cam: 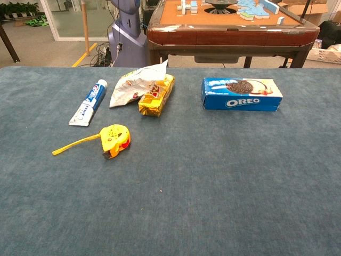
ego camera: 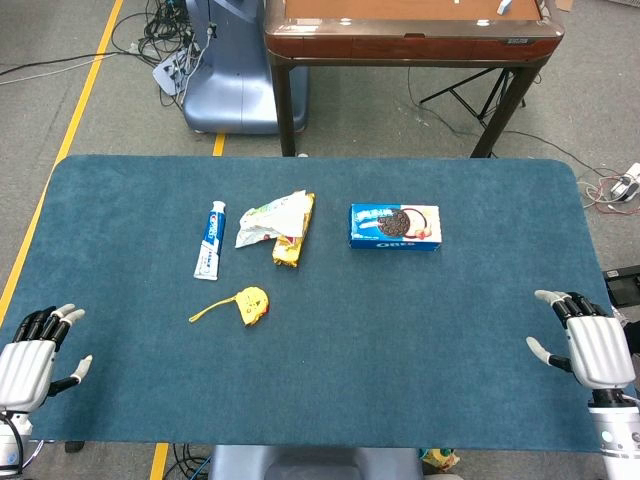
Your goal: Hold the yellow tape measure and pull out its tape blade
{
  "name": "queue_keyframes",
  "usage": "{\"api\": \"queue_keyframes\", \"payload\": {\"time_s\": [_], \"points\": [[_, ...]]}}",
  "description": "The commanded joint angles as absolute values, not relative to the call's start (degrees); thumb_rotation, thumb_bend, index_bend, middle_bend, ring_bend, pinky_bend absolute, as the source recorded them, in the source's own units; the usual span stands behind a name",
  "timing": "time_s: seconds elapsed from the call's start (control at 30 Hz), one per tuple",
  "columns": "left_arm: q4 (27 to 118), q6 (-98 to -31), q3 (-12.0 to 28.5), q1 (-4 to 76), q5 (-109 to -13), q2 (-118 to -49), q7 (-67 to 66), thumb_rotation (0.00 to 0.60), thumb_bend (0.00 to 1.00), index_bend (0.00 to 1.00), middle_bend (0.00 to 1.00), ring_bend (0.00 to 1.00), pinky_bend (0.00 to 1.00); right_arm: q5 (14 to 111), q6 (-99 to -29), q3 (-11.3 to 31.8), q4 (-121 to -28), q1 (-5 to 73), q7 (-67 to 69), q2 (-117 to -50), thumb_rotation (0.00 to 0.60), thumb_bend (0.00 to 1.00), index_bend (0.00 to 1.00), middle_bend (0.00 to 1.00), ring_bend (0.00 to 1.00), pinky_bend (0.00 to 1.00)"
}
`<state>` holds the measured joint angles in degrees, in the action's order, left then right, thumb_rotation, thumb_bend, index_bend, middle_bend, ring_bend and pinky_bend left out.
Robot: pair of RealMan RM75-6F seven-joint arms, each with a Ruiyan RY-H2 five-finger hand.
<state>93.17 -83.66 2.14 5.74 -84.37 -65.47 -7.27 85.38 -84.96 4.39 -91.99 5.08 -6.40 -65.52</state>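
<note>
The yellow tape measure [ego camera: 252, 304] [cam: 114, 140] lies on the blue table cloth, left of centre, with a short length of yellow blade [ego camera: 207, 313] [cam: 74, 145] sticking out toward the left. My left hand [ego camera: 35, 355] hovers above the table's front left corner, fingers spread, holding nothing, well away from the tape measure. At the front right edge my right hand [ego camera: 590, 343] is likewise open and empty. Neither hand shows in the chest view.
A toothpaste tube [ego camera: 211, 238] [cam: 89, 102], a crumpled snack bag [ego camera: 270, 218] [cam: 136, 84] over a yellow packet [ego camera: 293, 238] [cam: 156, 96], and an Oreo box [ego camera: 395, 226] [cam: 242, 94] lie behind the tape measure. A wooden table [ego camera: 405, 35] stands beyond.
</note>
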Motion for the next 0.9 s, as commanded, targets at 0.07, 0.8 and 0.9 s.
{"api": "queue_keyframes", "payload": {"time_s": [0.07, 0.8, 0.9], "points": [[92.9, -83.5, 2.1, 5.8, -84.6, -65.8, -6.7, 0.600, 0.32, 0.18, 0.14, 0.09, 0.07, 85.4, -84.9, 4.4, -92.2, 5.1, -6.1, -65.3, 0.600, 0.27, 0.29, 0.34, 0.28, 0.41], [87.9, -67.5, 5.2, 22.3, -91.7, -67.6, 2.9, 0.600, 0.32, 0.18, 0.14, 0.08, 0.07, 85.2, -87.1, 8.6, -100.9, 6.6, -11.0, -56.3, 0.600, 0.27, 0.29, 0.34, 0.28, 0.41], [87.8, -63.6, 5.8, 26.0, -92.4, -68.3, 3.6, 0.600, 0.32, 0.17, 0.14, 0.07, 0.07, 85.0, -86.8, 8.4, -101.3, 6.7, -11.3, -56.1, 0.600, 0.27, 0.29, 0.34, 0.28, 0.41]]}}
